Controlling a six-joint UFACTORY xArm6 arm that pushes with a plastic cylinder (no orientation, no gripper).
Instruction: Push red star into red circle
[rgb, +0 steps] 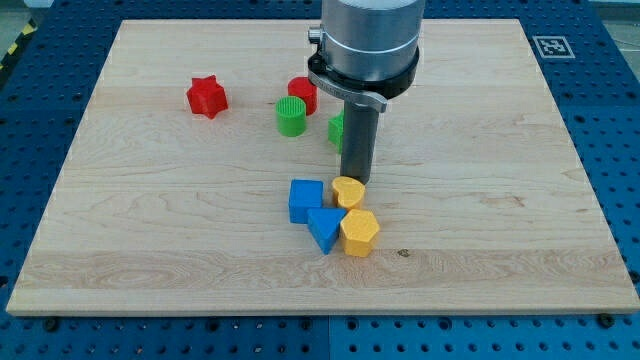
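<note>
The red star (207, 96) lies at the view's upper left of the board. The red circle (303, 93) lies to its right, with a green circle (291, 116) touching its lower left side. My tip (355, 179) is at the board's middle, far right of and below the red star, right of the red circle. It stands just above the yellow heart (348, 191), touching or nearly touching it.
A green block (337, 129) is partly hidden behind the rod. Below the tip cluster a blue cube (306, 200), a blue triangle (324, 228) and a yellow hexagon (360, 232). The wooden board (500, 200) ends at a blue perforated table.
</note>
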